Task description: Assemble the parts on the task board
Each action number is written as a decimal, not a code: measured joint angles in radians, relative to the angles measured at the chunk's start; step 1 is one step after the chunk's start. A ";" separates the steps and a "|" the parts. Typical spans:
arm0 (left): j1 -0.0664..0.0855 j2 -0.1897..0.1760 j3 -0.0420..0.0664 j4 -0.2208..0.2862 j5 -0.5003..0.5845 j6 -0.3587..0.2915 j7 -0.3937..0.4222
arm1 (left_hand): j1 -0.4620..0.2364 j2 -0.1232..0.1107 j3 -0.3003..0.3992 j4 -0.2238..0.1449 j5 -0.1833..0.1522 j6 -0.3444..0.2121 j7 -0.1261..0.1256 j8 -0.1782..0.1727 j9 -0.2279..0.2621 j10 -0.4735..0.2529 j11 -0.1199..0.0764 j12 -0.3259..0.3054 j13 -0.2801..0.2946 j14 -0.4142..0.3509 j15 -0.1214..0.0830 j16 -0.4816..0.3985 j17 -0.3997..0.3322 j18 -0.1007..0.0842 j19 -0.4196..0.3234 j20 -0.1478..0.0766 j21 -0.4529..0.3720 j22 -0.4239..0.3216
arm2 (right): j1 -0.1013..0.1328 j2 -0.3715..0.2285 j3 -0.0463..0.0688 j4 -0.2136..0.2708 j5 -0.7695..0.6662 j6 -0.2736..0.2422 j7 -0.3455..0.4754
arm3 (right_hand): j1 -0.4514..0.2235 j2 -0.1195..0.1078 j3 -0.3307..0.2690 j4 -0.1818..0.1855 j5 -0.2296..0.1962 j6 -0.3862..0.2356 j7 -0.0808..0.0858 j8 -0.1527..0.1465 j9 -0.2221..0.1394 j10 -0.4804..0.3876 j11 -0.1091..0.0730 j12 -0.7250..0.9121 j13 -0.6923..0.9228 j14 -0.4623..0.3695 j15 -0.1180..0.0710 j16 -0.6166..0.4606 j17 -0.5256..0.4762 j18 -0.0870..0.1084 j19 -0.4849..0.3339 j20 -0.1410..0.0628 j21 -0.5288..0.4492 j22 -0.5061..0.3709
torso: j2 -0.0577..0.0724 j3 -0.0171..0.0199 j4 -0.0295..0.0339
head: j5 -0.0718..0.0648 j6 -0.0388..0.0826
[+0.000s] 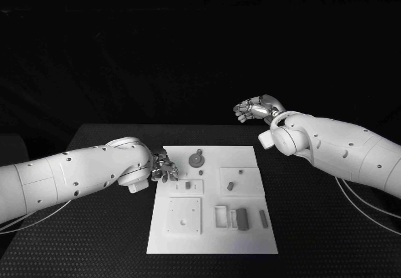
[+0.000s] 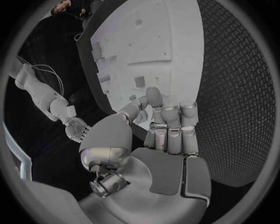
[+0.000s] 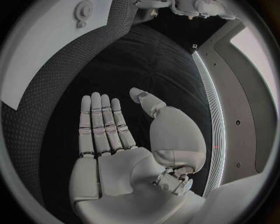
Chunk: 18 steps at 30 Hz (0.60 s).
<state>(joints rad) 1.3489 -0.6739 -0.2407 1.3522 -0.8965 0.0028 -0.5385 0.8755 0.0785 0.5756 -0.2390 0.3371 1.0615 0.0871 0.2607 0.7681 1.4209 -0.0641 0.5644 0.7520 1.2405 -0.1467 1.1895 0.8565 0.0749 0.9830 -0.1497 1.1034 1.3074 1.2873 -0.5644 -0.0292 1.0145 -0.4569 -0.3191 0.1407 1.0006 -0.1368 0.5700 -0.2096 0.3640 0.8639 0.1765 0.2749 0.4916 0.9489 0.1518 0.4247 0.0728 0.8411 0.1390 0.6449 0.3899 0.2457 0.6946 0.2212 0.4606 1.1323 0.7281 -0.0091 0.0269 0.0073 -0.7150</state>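
The white task board (image 1: pixel 251 237) lies in the middle of the table. On it are a round grey gear-like part (image 1: pixel 197 159), a small grey peg (image 1: pixel 230 186) on a raised square plate, a small piece (image 1: pixel 188 186) in a low block, and a grey block (image 1: pixel 242 219) beside a slim bar (image 1: pixel 263 217). My left hand (image 1: pixel 163 169) hovers at the board's left edge next to the low block; its fingers (image 2: pixel 169 126) lie together over the board (image 2: pixel 169 42) with nothing seen in them. My right hand (image 1: pixel 259 109) is raised above the table's far edge, its palm (image 3: pixel 116 154) flat and empty.
A flat square plate (image 1: pixel 185 215) and an open white frame (image 1: pixel 221 216) sit on the board's near half. Black textured table top (image 1: pixel 325 231) stretches to both sides of the board. The round gear (image 3: pixel 84 8) also appears on the board in the right wrist view.
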 measured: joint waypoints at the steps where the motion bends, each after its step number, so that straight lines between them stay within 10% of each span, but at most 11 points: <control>1: -0.001 0.000 0.000 0.001 -0.003 0.000 -0.001 | -0.002 0.000 0.000 0.000 0.000 0.001 0.000 0.000 0.000 0.000 0.000 0.000 0.001 0.000 0.000 0.000 0.000 0.000 0.000 0.000 0.000 0.000 | 0.000 0.000 0.000 0.000 0.000 0.000 0.000 | 0.000 0.000 0.000 0.000 0.000 0.000 0.000 0.000 0.000 0.000 0.000 0.000 0.000 0.000 0.000 0.000 0.000 0.000 0.000 0.000 0.000 0.000 | 0.000 0.0000 -0.0001 | 0.000 -0.001; 18: -0.023 0.028 0.000 -0.005 -0.032 0.026 -0.013 | -0.003 0.002 -0.001 -0.007 0.006 0.003 -0.002 0.002 0.000 0.000 0.000 0.000 0.001 0.002 0.002 0.000 0.001 -0.001 0.000 0.000 0.000 0.001 | 0.000 -0.001 0.000 0.001 -0.001 0.001 0.000 | 0.000 0.000 0.000 0.000 0.000 0.000 0.000 0.000 -0.001 0.000 0.000 0.000 -0.001 0.000 0.000 0.000 0.001 0.000 0.000 0.000 0.000 0.001 | -0.001 -0.0006 -0.0004 | -0.004 -0.009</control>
<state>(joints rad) 1.3262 -0.6454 -0.2406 1.3467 -0.9284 0.0292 -0.5519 0.8722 0.0803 0.5747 -0.2462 0.3435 1.0645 0.0847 0.2626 0.7682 1.4210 -0.0640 0.5644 0.7534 1.2424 -0.1448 1.1895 0.8572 0.0736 0.9829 -0.1497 1.1034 1.3079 1.2873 -0.5649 -0.0292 1.0158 -0.4575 -0.3179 0.1406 1.0006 -0.1368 0.5700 -0.2096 0.3640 0.8639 0.1765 0.2749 0.4907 0.9489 0.1518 0.4248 0.0720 0.8411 0.1389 0.6449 0.3906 0.2453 0.6946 0.2212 0.4606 1.1330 0.7274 -0.0097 0.0266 0.0034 -0.7238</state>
